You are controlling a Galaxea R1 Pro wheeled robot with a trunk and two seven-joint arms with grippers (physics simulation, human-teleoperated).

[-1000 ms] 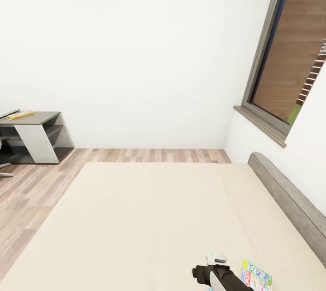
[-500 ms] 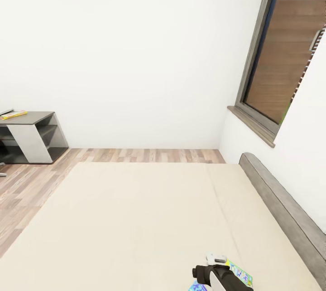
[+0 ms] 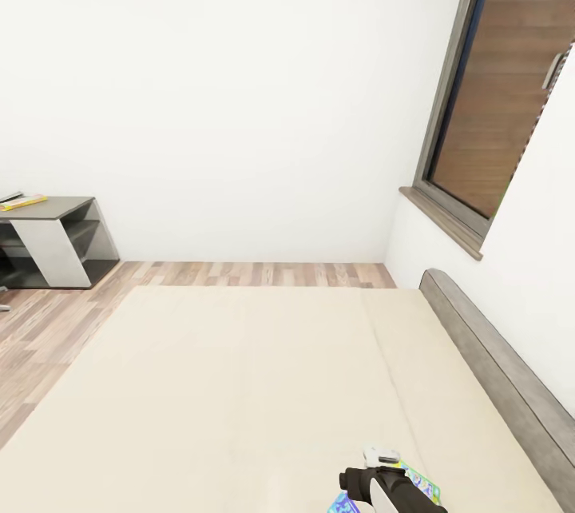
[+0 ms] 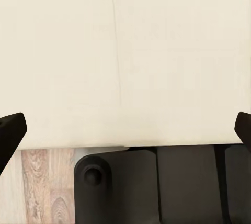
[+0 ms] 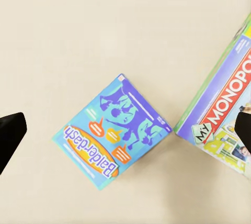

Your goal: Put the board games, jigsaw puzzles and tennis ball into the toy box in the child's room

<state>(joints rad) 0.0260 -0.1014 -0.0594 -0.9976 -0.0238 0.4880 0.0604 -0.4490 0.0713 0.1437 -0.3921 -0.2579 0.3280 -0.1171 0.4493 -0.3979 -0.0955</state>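
Two board games are being shown lying flat on the cream bed (image 3: 239, 393), seen from the right wrist: a blue Balderdash box (image 5: 112, 130) and, just beside it with their corners meeting, a pale My Monopoly box (image 5: 222, 122) that is being cut off by the picture's edge. The right gripper (image 5: 125, 132) is being held above them with its jaws spread wide, only the dark fingertips (image 5: 10, 135) being seen at the two sides, and nothing is being gripped. In the head view, the right arm (image 3: 391, 489) is being seen over the mattress near the grey headboard (image 3: 495, 369), with corners of the two boxes being seen on either side of it. The left gripper (image 4: 125, 132) is likewise being held open over the bare mattress at its edge, by the wooden floor (image 4: 36, 182). A dark desk (image 3: 52, 237) is being seen far off by the white wall.
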